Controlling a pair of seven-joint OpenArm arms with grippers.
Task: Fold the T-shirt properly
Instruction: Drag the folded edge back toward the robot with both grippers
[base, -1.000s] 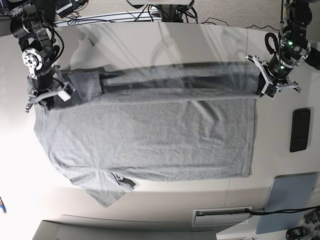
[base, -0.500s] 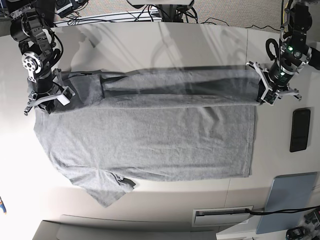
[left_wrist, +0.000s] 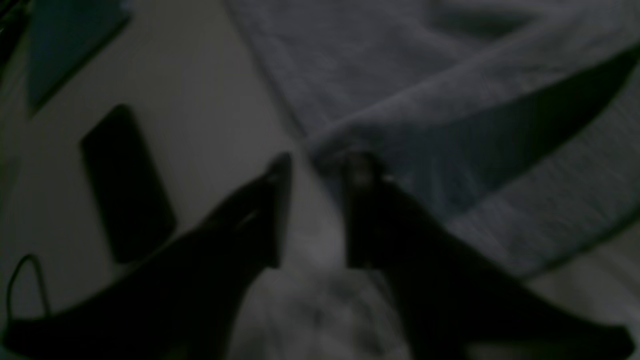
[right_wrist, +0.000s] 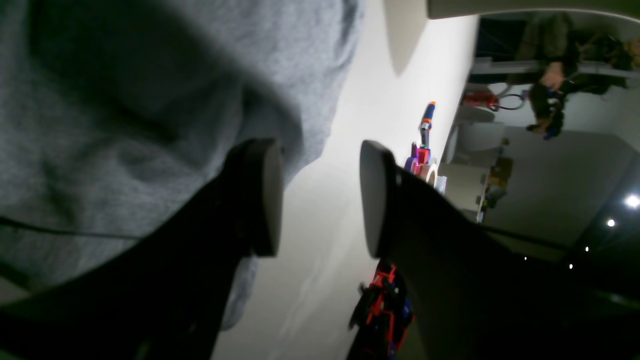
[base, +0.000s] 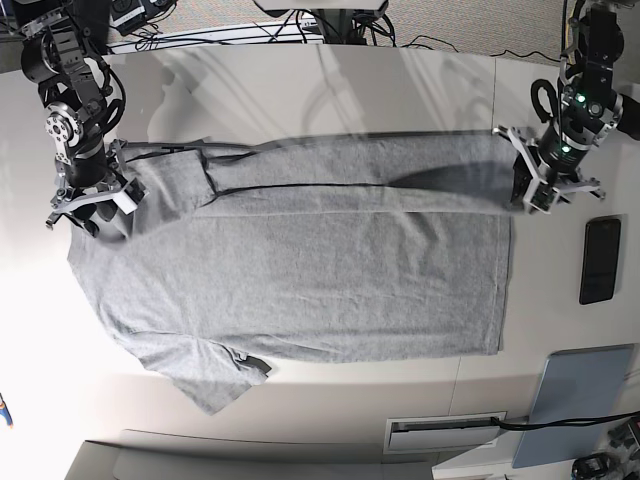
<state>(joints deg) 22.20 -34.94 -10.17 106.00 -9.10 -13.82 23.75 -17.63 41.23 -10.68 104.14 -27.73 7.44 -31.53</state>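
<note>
The grey T-shirt (base: 300, 270) lies spread on the white table (base: 330, 90), its far long edge still dropping onto the body as a band (base: 350, 170). One sleeve (base: 210, 375) sticks out at the near left. My left gripper (base: 532, 193) stands open at the shirt's far right corner; in the left wrist view its fingers (left_wrist: 277, 200) are apart, with the cloth's corner (left_wrist: 340, 140) just past the tips. My right gripper (base: 92, 212) is open at the far left by the folded sleeve; between its fingers (right_wrist: 260, 195) only bare table shows, and the T-shirt (right_wrist: 125, 125) lies beside them.
A black phone (base: 600, 260) lies right of the shirt, also seen as the phone (left_wrist: 125, 180) in the left wrist view. A blue-grey pad (base: 585, 400) sits at the near right. A slotted plate (base: 445, 432) is at the front edge. Colourful toys (right_wrist: 425, 145) stand past the table's side.
Both grippers have opened and let go of the shirt's far edge. The lifted, stretched fold is still dropping onto the shirt's body.
</note>
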